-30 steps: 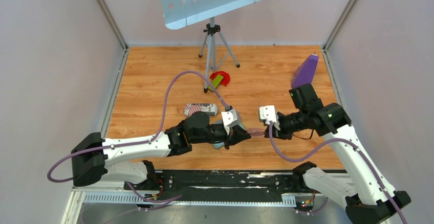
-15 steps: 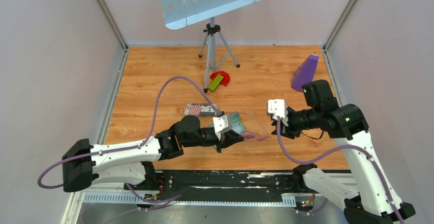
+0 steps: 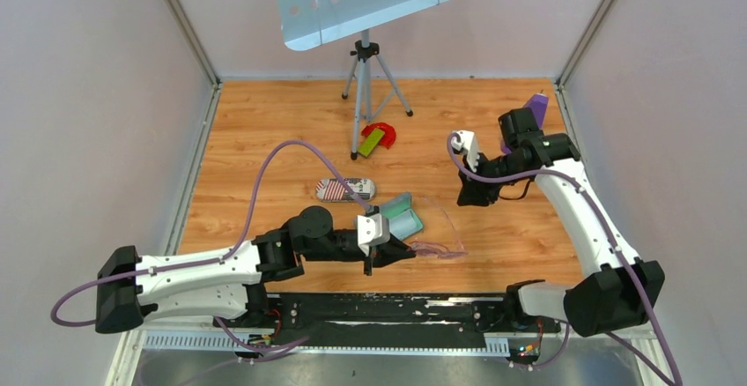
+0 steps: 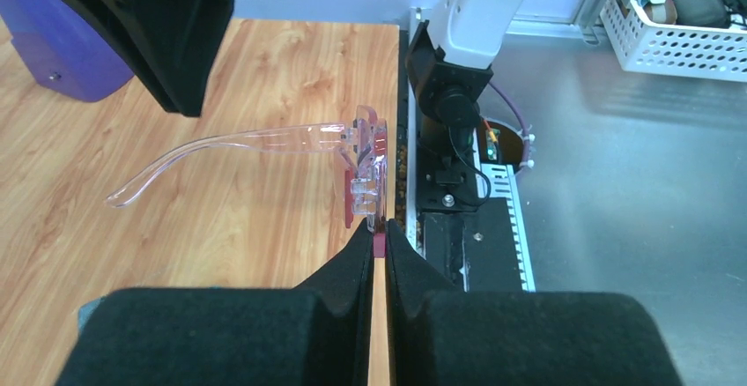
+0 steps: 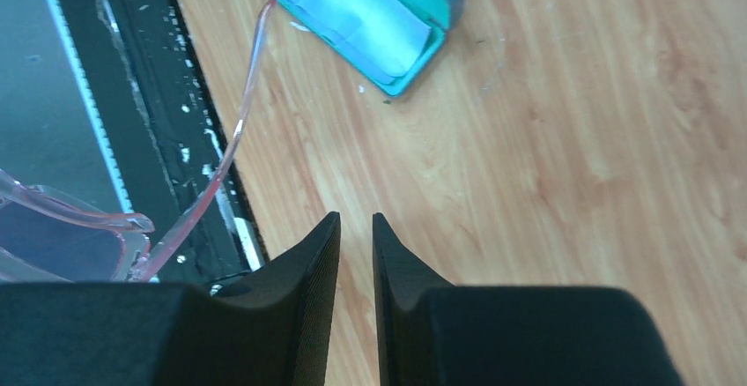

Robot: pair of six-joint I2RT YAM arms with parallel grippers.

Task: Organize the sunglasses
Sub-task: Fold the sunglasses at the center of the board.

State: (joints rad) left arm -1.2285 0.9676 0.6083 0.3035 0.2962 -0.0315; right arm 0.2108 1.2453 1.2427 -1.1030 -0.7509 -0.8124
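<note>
The sunglasses (image 3: 438, 249) are pale pink and nearly see-through, held well above the table near its front edge. My left gripper (image 3: 407, 250) is shut on one end of their frame (image 4: 368, 170), and one slender arm (image 4: 220, 146) sticks out unfolded to the side. The left gripper (image 4: 380, 238) pinches a dark pink edge. My right gripper (image 3: 467, 197) hangs apart from them, further back and to the right. In the right wrist view the right gripper (image 5: 356, 224) shows a narrow gap with nothing in it, and the sunglasses (image 5: 79, 227) lie at the lower left.
An open case (image 3: 405, 217) with teal lining and a light blue cloth (image 5: 352, 11) lies just behind the left gripper. A striped pouch (image 3: 345, 189), a red and green piece (image 3: 377, 136), a tripod stand (image 3: 366, 73) and a purple object (image 3: 526, 122) stand further back.
My right gripper has let go of the sunglasses and drawn back. The left arm has pulled toward the front with them; the open case is now uncovered.
</note>
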